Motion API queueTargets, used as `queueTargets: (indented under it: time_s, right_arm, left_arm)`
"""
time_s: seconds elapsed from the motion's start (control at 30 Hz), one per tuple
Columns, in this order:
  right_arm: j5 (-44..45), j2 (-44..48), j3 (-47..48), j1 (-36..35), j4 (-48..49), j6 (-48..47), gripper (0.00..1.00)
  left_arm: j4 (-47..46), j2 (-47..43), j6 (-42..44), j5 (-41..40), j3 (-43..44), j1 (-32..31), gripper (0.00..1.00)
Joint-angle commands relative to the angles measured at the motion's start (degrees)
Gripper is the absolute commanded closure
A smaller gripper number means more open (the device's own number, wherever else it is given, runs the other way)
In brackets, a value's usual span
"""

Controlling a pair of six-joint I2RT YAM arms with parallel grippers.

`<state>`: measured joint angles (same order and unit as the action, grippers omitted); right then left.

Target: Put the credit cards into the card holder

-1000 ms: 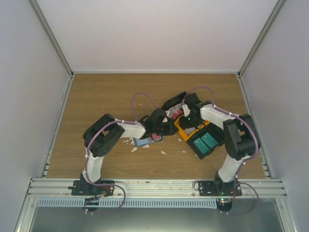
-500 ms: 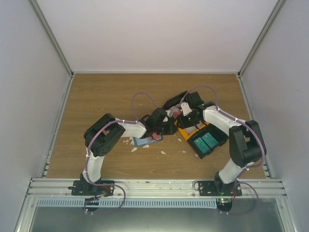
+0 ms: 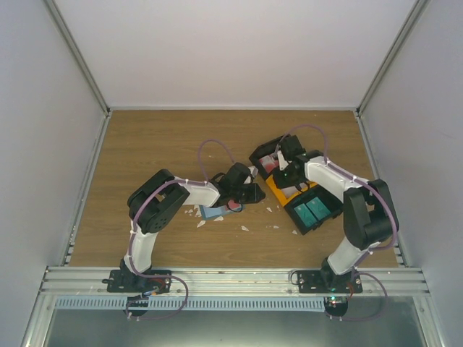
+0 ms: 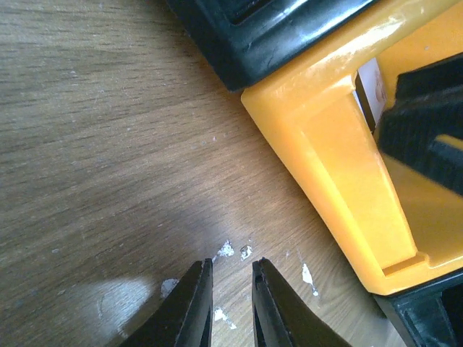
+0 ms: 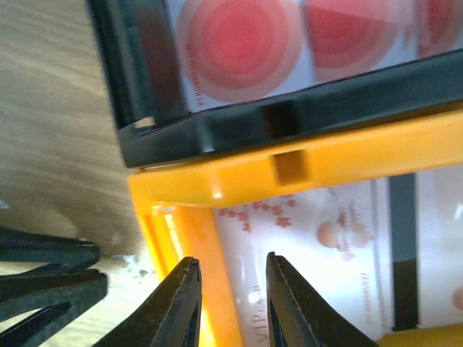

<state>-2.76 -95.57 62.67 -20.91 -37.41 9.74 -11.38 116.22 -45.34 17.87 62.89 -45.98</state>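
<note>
From above: holder [image 3: 212, 212] lies flat beside the left gripper [image 3: 246, 194]; cards [image 3: 268, 164] sit in the black bin [image 3: 255, 155].

Left wrist: jaws a bare slit, empty.

Right wrist: right gripper [image 5: 231, 262] parted, holding nothing, above the orange bin [image 5: 289, 170]. It might pinch the wall, not a card.

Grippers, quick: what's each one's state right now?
Left gripper: fingers barely apart, nothing between them.
Right gripper: fingers apart, empty, over the orange plastic bin.

orange bin [image 4: 333, 144] touching black bin [image 4: 268, 29] | white scraps [image 4: 226, 250] on wooden table [image 4: 108, 108]
</note>
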Motion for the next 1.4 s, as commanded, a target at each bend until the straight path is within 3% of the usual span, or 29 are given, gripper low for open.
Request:
queueTargets:
  time_s: [0.0,0.23,0.33,0.63,0.83,1.07,1.37]
  right_arm:
    - [6.0,0.6,2.8,1.5,-3.0,0.9,0.74]
    - [4.2,4.0,3.0,4.8,-3.6,-0.4,0.73]
    - [3.5,2.2,2.8,5.2,-4.7,-5.8,0.60]
    - [-0.9,-5.0,5.0,8.4,-4.4,-14.3,0.58]
    - [-2.3,-8.2,6.8,9.4,-5.1,-17.5,0.45]
    - [-6.0,-10.7,5.6,9.3,-4.8,-18.7,0.44]
    - [-16.2,-11.0,4.3,9.4,-3.9,-17.8,0.54]
  left_arm:
    - [-3.4,-1.7,1.4,-0.9,-0.5,-0.2,0.80]
    - [-5.5,-2.8,0.5,-1.0,0.3,-0.2,0.75]
    - [-5.9,-1.6,-1.4,-0.8,1.6,-0.3,0.71]
    - [-5.3,2.3,-3.0,0.3,6.5,-0.3,0.65]
    - [-3.0,3.2,-4.3,-1.8,7.6,-0.3,0.65]
    - [-2.6,4.6,-4.8,-0.9,8.6,-0.3,0.67]
    - [1.6,6.5,-4.8,-1.6,11.3,-0.3,0.74]
